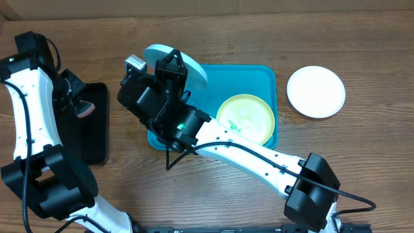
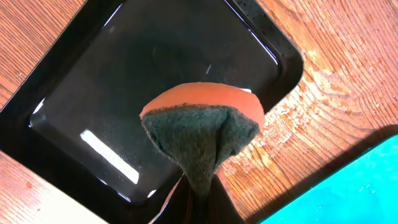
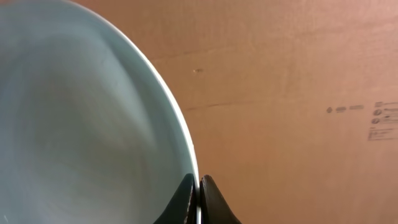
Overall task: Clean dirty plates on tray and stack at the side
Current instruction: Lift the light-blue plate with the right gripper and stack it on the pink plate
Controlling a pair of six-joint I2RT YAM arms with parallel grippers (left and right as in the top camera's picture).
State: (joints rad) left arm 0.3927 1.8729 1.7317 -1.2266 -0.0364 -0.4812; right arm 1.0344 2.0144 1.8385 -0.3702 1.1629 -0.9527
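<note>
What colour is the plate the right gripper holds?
The plate is pale blue; right wrist view shows it best.

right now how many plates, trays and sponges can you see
plates: 3 (white plate, yellow-green plate, pale blue plate)
trays: 2 (turquoise tray, black tray)
sponge: 1
total: 6
</note>
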